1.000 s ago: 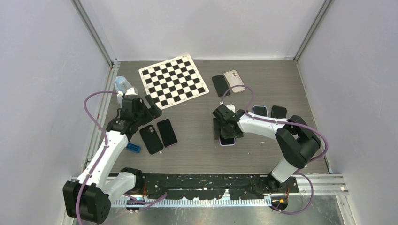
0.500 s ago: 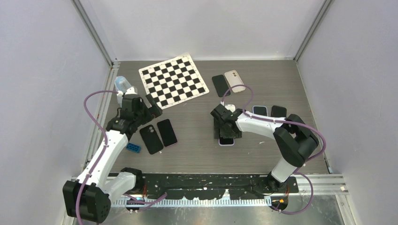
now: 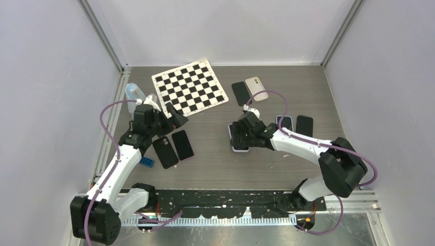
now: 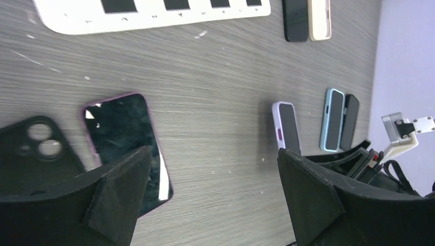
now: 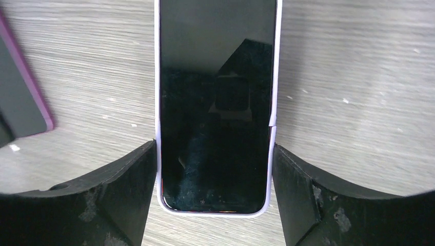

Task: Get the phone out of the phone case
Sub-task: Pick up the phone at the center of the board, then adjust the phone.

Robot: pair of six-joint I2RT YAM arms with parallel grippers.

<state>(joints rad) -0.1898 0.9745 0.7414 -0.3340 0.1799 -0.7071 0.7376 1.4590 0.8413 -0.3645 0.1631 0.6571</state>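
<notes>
Clamping the phone (image 5: pixel 215 102) by its long edges, the right gripper (image 5: pixel 214 151) sits low over the grey table (image 3: pixel 215 166); both black fingers (image 5: pixel 128 179) touch the sides of the lilac case (image 5: pixel 157 77), which still wraps the handset; the phone is held screen-up a little above the middle of the table, its dark glass mirroring the wrist camera.

To the left, the left gripper (image 4: pixel 215 197) hangs above the tabletop with its jaws spread wide and nothing between them; just below it lie a purple-edged phone (image 4: pixel 125 138), screen-up, and beside that a black case (image 4: pixel 36 154) showing two camera rings; a small blue brick (image 3: pixel 146 161) rests near the left arm.

Behind the right arm, a blue-cased phone (image 3: pixel 283 122) and a black phone (image 3: pixel 304 123) lie side by side; further back sit another dark phone (image 3: pixel 240 93) and a beige case (image 3: pixel 256 88); a checkerboard mat (image 3: pixel 190 88) lies tilted at the far left, with a clear bottle (image 3: pixel 134 92) near the wall.
</notes>
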